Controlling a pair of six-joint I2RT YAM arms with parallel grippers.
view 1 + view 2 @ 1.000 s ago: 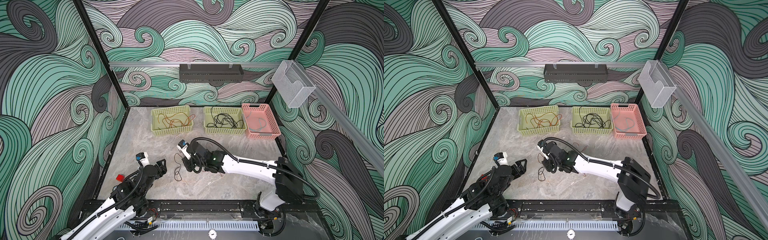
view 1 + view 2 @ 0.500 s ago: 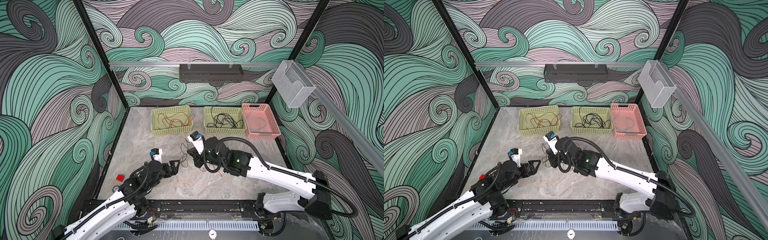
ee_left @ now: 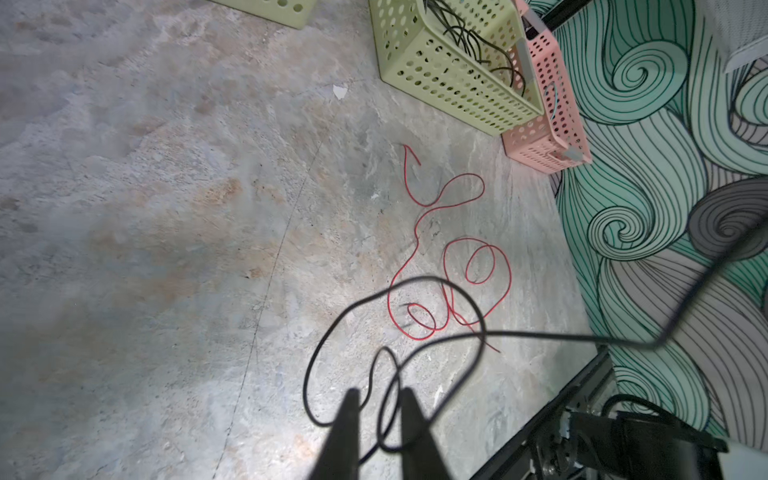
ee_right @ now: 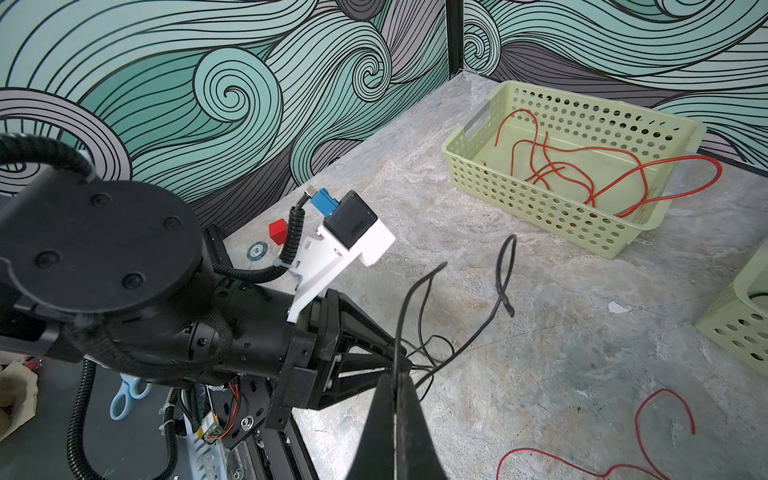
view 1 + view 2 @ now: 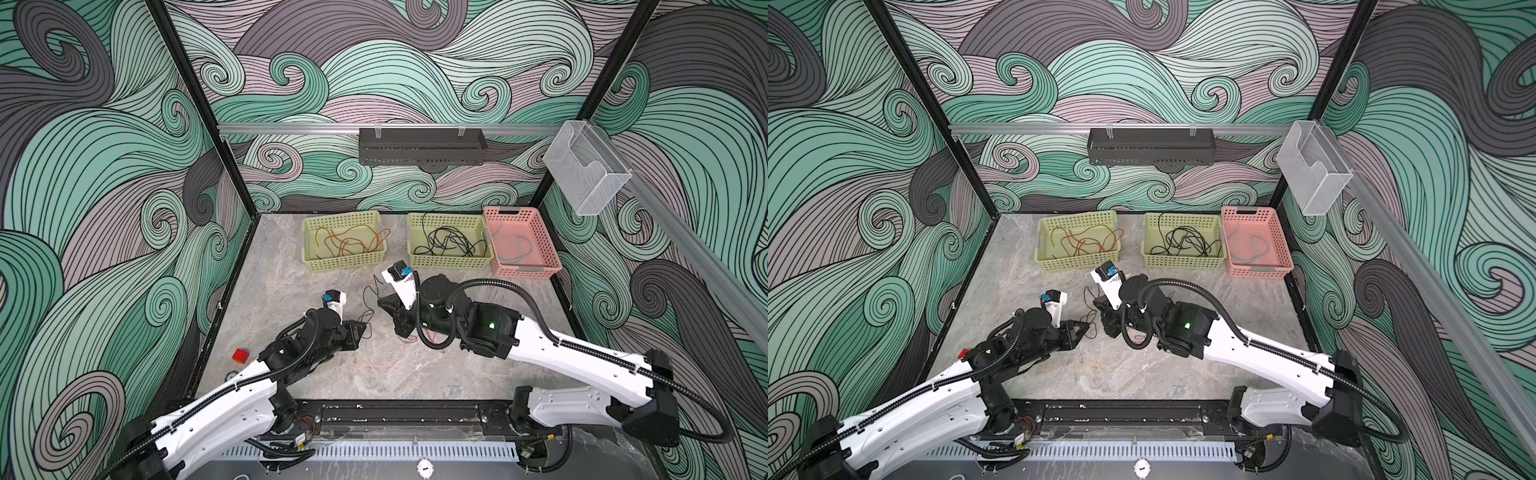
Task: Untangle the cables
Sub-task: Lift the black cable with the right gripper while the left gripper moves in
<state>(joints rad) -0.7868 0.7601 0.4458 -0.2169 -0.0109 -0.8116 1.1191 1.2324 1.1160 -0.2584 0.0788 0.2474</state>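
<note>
Left end effector (image 5: 364, 328) forward, onto cable (image 3: 540, 335)

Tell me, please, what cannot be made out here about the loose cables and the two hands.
Red cable: both top views, nearly all under the right arm; right wrist view, cut by the lower edge.
Left hand's hold on the black cable: left wrist view, fingertips blurred, contact unclear.
Right hand's hold: right wrist view, its tips overlap the left hand; top views, too small.
</note>
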